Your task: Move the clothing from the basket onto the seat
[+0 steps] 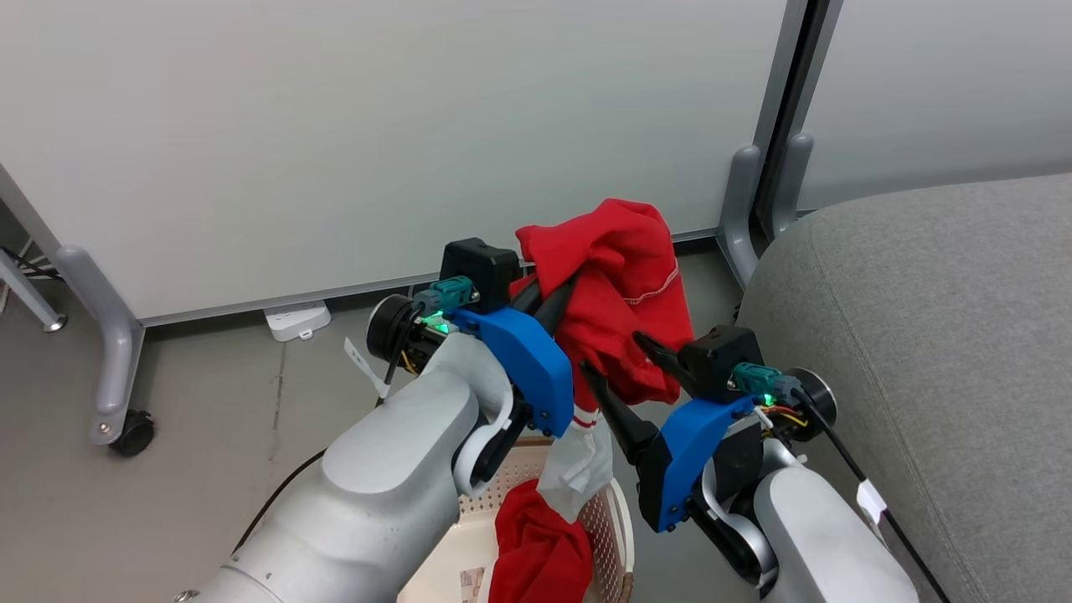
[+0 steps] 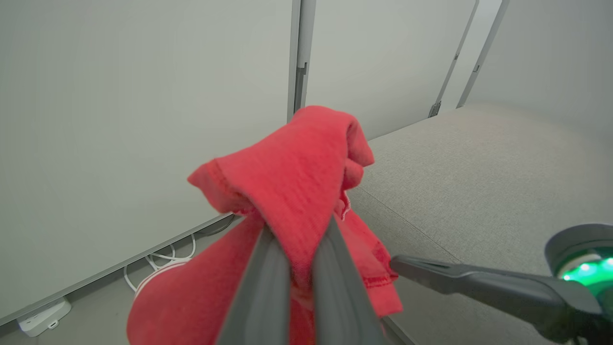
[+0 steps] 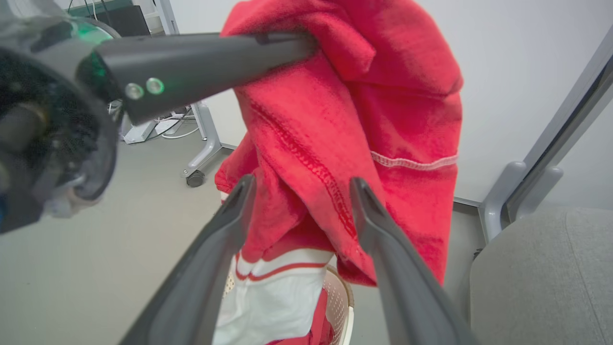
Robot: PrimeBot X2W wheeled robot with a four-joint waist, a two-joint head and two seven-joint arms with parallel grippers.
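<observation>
The left gripper pinches a fold of soft, bunched red clothing drooping below it, a white striped band trailing into the perforated cream basket. The right gripper gapes wide beside the fabric, the grey upholstered seat to its right.

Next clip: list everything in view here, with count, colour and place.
clothing: count unclear, red with a white part, one bunch lifted above the basket and trailing into it
basket: one, cream, perforated, on the floor below the arms
seat: one, grey, at the right
partition panels: two, white, behind
power strip: one, white, on the floor by the left panel
left gripper: dark fingers, shut on the clothing
right gripper: dark fingers, open, close by the hanging fabric
</observation>
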